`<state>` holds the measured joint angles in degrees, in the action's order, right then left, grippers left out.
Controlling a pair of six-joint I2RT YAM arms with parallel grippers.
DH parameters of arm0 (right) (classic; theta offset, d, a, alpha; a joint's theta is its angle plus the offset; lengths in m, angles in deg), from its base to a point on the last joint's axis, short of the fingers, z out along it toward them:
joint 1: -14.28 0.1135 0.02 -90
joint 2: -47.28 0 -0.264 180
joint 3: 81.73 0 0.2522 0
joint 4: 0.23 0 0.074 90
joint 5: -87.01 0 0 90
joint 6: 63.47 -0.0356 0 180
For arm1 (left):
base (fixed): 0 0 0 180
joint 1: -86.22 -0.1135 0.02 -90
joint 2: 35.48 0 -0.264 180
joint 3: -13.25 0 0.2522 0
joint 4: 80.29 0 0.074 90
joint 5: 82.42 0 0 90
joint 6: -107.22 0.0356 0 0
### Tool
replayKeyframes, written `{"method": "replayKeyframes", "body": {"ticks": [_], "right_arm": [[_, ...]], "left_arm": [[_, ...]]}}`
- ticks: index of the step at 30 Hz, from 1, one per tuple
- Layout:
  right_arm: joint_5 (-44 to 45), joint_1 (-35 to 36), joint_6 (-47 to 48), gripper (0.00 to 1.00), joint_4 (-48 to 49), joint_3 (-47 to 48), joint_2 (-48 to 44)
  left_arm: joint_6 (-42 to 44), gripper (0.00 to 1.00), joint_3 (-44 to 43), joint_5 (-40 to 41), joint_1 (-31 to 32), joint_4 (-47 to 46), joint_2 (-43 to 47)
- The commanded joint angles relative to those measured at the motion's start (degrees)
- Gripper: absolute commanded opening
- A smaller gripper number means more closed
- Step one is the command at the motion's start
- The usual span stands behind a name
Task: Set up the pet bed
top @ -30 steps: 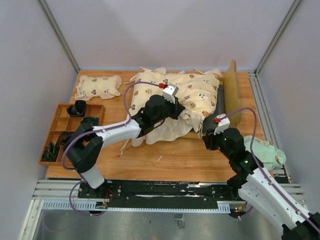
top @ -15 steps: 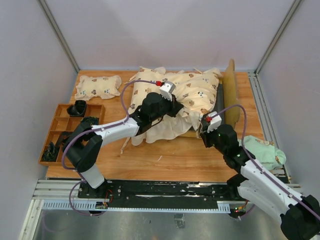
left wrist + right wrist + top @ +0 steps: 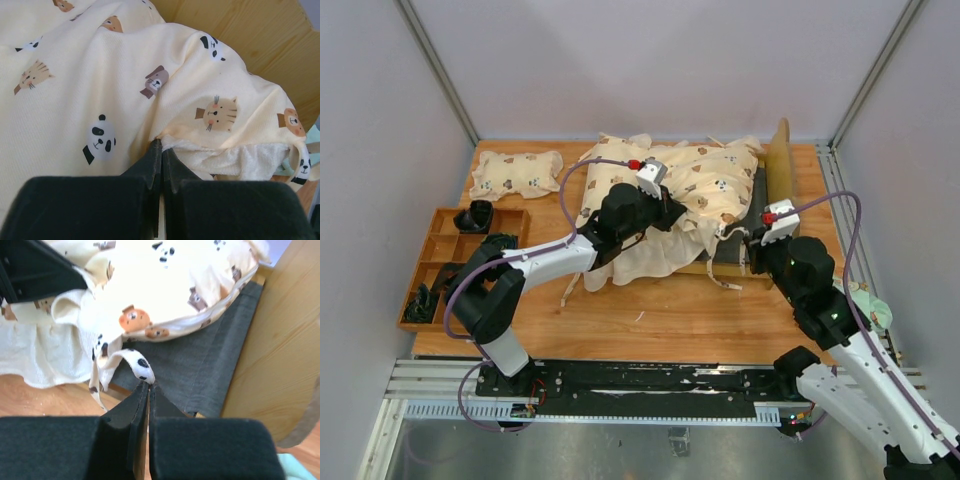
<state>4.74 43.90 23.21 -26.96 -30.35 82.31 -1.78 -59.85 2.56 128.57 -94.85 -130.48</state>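
The pet bed [image 3: 782,170] lies at the back right, headboard to the right, its grey base [image 3: 210,355] partly bare. A cream animal-print quilt [image 3: 705,185] is heaped over it and spills off the front-left side. My left gripper [image 3: 161,145] is shut on a fold at the quilt's edge, near the heap's middle [image 3: 672,213]. My right gripper [image 3: 149,385] is shut on a spotted white tie strap [image 3: 135,362] hanging from the quilt, over the bed's front rail [image 3: 750,245].
A matching small pillow [image 3: 516,172] lies at the back left. A wooden compartment tray [image 3: 440,262] with dark items sits at the left edge. A pale green cloth [image 3: 870,308] shows at the right edge beside my right arm. The headboard [image 3: 280,340] stands close on the right.
My right gripper shut on the tie strap and drew back to the right, pulling the strap out. The left gripper kept its hold, nearly still.
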Motion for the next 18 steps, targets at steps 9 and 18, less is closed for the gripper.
{"method": "replayKeyframes", "body": {"ticks": [9,18], "right_arm": [[4.0,0.7,5.0,0.00,-1.0,9.4,6.2],[1.8,0.7,3.9,0.00,1.5,9.6,6.3]], "left_arm": [[-1.1,0.00,0.5,0.4,-1.1,-4.1,-0.9],[-1.3,0.00,0.7,0.3,-1.1,-4.8,-1.4]]}}
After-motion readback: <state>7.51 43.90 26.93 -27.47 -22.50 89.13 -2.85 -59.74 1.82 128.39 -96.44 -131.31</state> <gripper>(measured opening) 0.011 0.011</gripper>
